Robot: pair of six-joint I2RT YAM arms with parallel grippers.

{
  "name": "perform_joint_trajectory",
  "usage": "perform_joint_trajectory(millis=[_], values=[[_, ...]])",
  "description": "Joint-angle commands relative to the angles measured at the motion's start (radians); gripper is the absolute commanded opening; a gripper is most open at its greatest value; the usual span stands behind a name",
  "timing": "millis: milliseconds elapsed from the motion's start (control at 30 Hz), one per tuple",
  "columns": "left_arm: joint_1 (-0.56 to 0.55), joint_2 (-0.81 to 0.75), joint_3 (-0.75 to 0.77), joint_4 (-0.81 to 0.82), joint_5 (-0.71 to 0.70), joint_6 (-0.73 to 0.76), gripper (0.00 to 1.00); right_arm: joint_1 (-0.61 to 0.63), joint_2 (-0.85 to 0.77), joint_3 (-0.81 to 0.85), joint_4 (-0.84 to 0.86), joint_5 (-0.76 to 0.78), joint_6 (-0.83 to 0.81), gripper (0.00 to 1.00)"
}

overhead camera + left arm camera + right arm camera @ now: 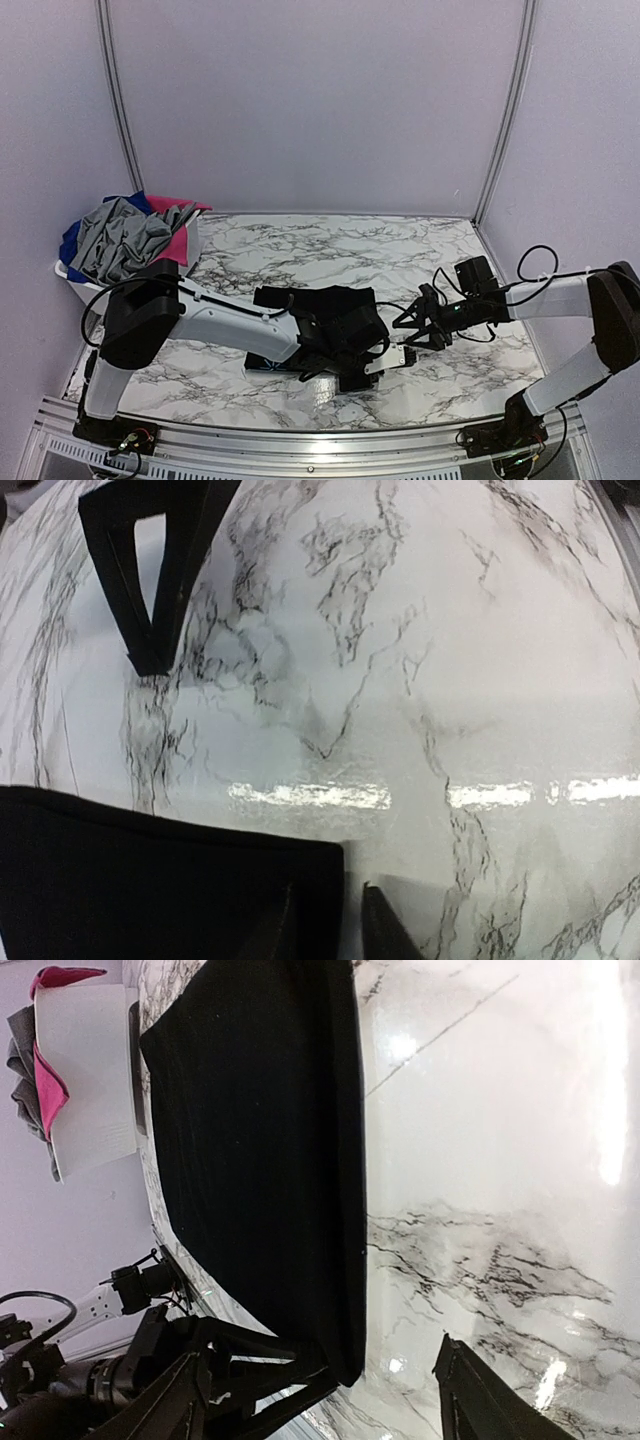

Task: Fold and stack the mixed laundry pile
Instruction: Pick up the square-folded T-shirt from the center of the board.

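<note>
**A:** So where's the laundry (125, 240) at right now?

**B:** Mostly heaped in the white basket (78, 283) at the far left corner of the marble table (300, 245). Grey's on top, with blue and hot pink poking out. One black garment (260, 1160) lies flat mid-table, toward the near edge.

**A:** And the grippers?

**B:** The right gripper (412, 325) is spread wide, down low at the garment's right side. No cloth sits between its fingers. The left gripper (327, 900) is at the garment's near corner with its fingers close together. Honestly can't tell if it's got any cloth.
</note>
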Motion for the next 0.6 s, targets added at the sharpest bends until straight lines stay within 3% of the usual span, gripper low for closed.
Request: perform_joint_trajectory(millis=[0, 100, 400, 567], values=[[0.002, -0.006, 0.039, -0.007, -0.023, 0.003, 0.15, -0.006, -0.002, -0.034, 0.077, -0.013, 0.077, 0.76], [0.009, -0.054, 0.025, 0.016, -0.008, -0.002, 0.0, 0.005, 0.018, -0.033, 0.114, -0.02, 0.116, 0.82], [0.035, -0.168, -0.053, 0.093, 0.028, -0.071, 0.0, 0.083, 0.122, -0.014, 0.249, -0.032, 0.237, 0.84], [0.035, -0.184, -0.064, 0.099, 0.073, -0.067, 0.0, 0.115, 0.19, -0.015, 0.429, -0.024, 0.374, 0.84]])
